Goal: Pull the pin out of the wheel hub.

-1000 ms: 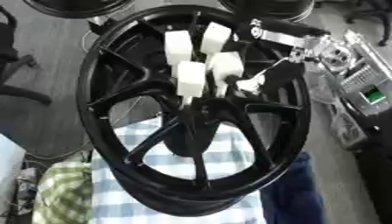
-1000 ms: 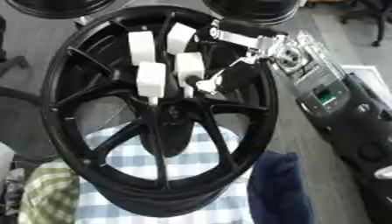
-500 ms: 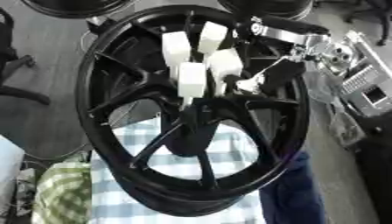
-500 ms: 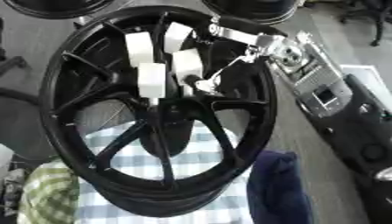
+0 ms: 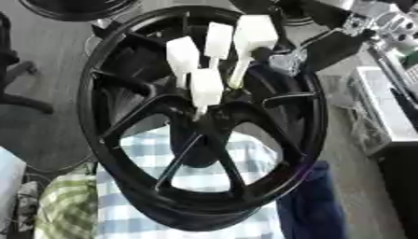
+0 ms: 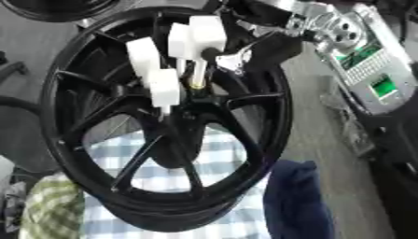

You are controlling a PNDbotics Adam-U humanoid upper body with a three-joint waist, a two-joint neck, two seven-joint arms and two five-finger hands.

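Observation:
A black spoked wheel hub (image 5: pixel 122 140) fills both views, tilted on a checked cloth. Several white block-headed pins stand around its centre. One (image 5: pixel 205 86) sits low at the hub's middle, and three more (image 5: pixel 181 53) (image 5: pixel 219 37) stand behind it. The rightmost pin (image 6: pixel 208 30) stands highest, its long thin stem (image 6: pixel 198 67) bared down to the hub. My right hand (image 6: pixel 233 60), black with silver joints, reaches in from the upper right, its dark fingers curled at that stem. My left hand does not show.
A blue-white checked cloth (image 5: pixel 245 154) lies under the wheel, a dark blue cloth (image 6: pixel 298 196) at lower right, and a green checked cloth (image 5: pixel 65 210) at lower left. A green circuit board shows in my right wrist, on the right. Other wheels (image 5: pixel 73 7) lie beyond.
The rightmost pin has risen above the others, with more of its stem showing. My right hand has risen with it. The rest of the picture has hardly shifted.

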